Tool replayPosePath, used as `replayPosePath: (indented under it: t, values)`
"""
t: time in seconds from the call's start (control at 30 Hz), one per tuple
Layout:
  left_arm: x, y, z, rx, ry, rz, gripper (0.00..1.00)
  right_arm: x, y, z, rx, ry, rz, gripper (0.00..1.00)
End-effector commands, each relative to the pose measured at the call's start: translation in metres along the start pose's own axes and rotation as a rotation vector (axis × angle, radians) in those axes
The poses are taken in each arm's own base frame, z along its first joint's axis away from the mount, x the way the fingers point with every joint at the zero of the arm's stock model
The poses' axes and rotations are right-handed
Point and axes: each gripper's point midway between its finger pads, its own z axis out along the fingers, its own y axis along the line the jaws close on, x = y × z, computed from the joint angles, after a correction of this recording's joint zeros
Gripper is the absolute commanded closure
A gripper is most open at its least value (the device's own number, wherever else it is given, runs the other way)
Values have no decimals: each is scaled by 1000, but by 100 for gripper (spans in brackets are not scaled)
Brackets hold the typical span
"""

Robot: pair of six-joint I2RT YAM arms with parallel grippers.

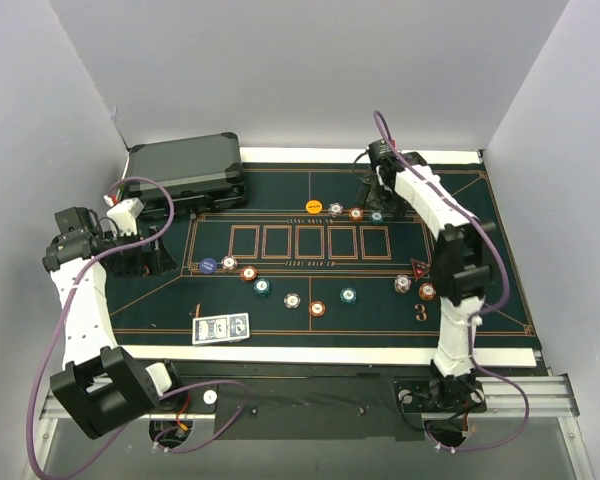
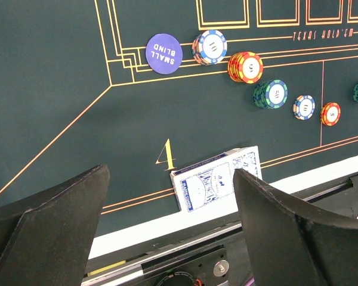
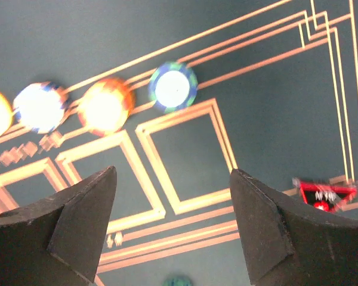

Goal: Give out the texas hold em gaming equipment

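Note:
A deck of blue-backed cards [image 1: 221, 328] lies at the mat's near left edge; it also shows in the left wrist view [image 2: 215, 179]. Poker chips sit in a loose row on the mat from a blue "small blind" disc [image 1: 208, 266] [image 2: 163, 53] to an orange chip [image 1: 317, 309]. More chips lie near the far line, among them a teal one [image 1: 377, 216] [image 3: 173, 87] and an orange one [image 3: 105, 105]. My left gripper [image 1: 145, 255] [image 2: 170, 176] is open and empty above the mat's left end. My right gripper [image 1: 372, 185] [image 3: 173, 173] is open and empty over the far chips.
A dark grey hard case [image 1: 187, 175] lies at the back left. A red triangular marker [image 1: 419, 268] [image 3: 325, 193] and two chips [image 1: 427, 292] sit by the right arm. The green mat [image 1: 280, 330] has five card boxes across its middle.

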Motion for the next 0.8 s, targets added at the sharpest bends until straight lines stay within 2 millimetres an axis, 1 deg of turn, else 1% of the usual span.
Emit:
replayPosePath:
  t: [0.0, 0.03, 0.07, 0.1, 0.13, 0.17, 0.2, 0.23, 0.27, 0.3, 0.33, 0.37, 0.4, 0.43, 0.47, 0.57, 0.77]
  values:
    - [-9, -9, -12, 2, -61, 37, 4, 7, 6, -96, -93, -145, -7, 27]
    - [-9, -10, -13, 3, -64, 39, 4, 26, 6, -105, -107, -144, -29, 27]
    - [-9, -11, -15, 0, -67, 41, 4, 34, 7, -110, -120, -147, -33, 27]
    - [-8, -12, -16, 2, -66, 42, 4, 58, 7, -112, -129, -128, -57, 27]
    - [-7, -13, -18, 3, -68, 46, 4, 88, 2, -104, -110, -87, -97, 26]
    - [-7, -14, -18, 4, -67, 47, 4, 92, 5, -113, -147, -112, -73, 26]
    - [-5, -14, -18, 2, -65, 47, 4, 121, 0, -102, -130, -70, -114, 24]
    - [-4, -15, -19, 5, -60, 47, 4, 128, 1, -105, -147, -80, -104, 24]
    - [-2, -15, -19, 5, -59, 49, 4, 151, -5, -97, -126, -53, -142, 22]
    - [-2, -17, -20, 6, -58, 51, 4, 157, -5, -97, -127, -62, -141, 21]
    - [-1, -17, -21, 6, -59, 52, 4, 176, -11, -91, -111, -38, -166, 20]
    - [0, -18, -22, 6, -59, 55, 3, 182, -9, -89, -126, -42, -158, 20]
    - [1, -19, -22, 7, -60, 58, 4, 195, -9, -88, -130, -32, -181, 19]
    - [1, -19, -23, 5, -62, 60, 4, 200, -8, -86, -131, -30, -175, 18]
    - [1, -20, -24, 6, -64, 64, 4, 209, -8, -84, -128, -23, -196, 18]
    - [3, -24, -27, 9, -66, 67, 4, 219, -4, -81, -126, -27, -215, 17]
    - [4, -25, -31, -3, -71, 80, 4, 222, 6, -75, -123, -28, -228, 17]
